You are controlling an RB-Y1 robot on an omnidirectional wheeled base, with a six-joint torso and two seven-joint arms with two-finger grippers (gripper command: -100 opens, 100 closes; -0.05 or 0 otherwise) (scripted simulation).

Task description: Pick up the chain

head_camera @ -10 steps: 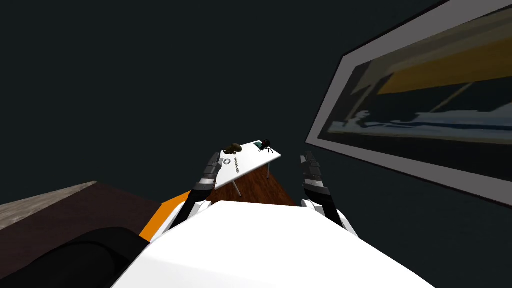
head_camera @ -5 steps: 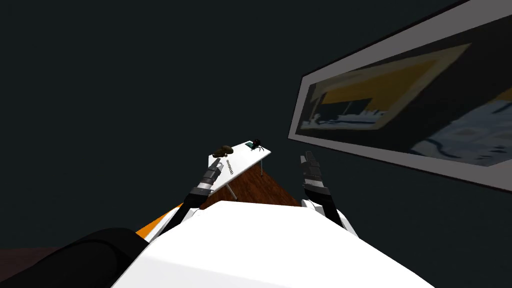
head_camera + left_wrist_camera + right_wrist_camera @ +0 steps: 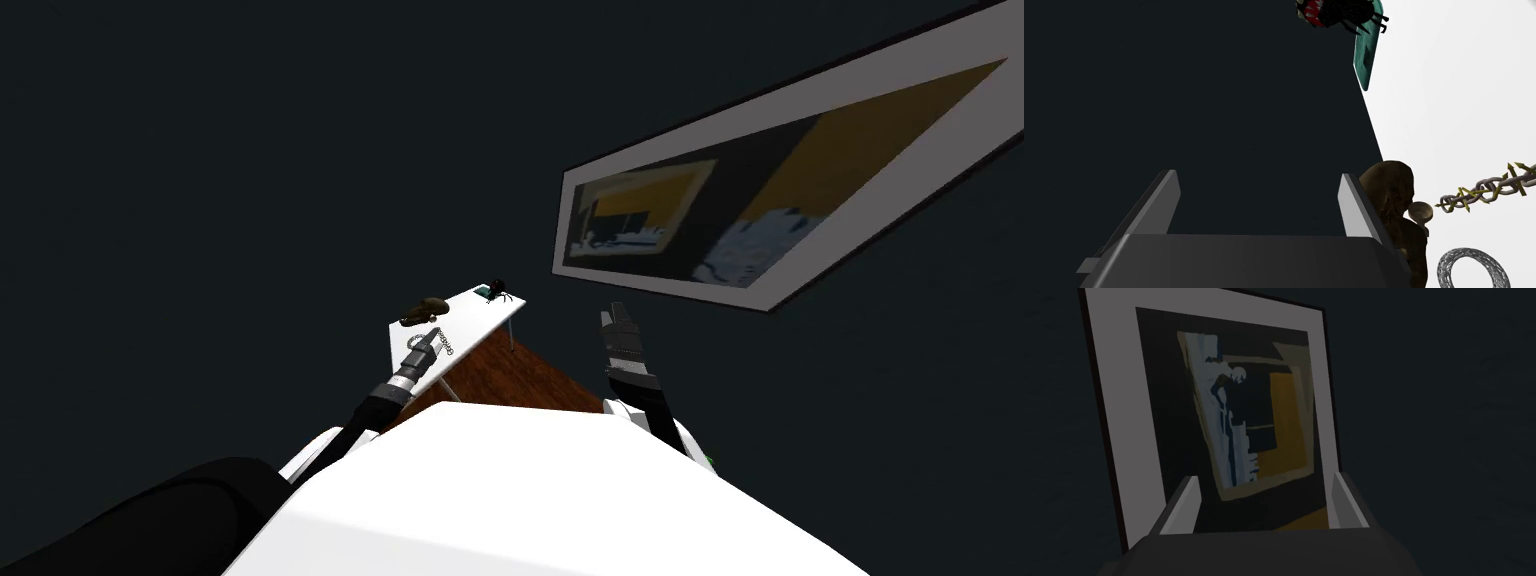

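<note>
Grey chain (image 3: 1491, 187) on white table (image 3: 1464, 100), clear of left end effector (image 3: 1258, 175), spread wide, empty.

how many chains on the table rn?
1. The chain lies on the white table, beside the brown lump and near the mesh ring, outside the open left gripper. Its end runs out of the wrist view; more may be hidden.

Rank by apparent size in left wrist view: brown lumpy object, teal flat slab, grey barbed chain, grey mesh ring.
1. brown lumpy object
Then teal flat slab, grey barbed chain, grey mesh ring: similar, all cut by the frame, unranked.
</note>
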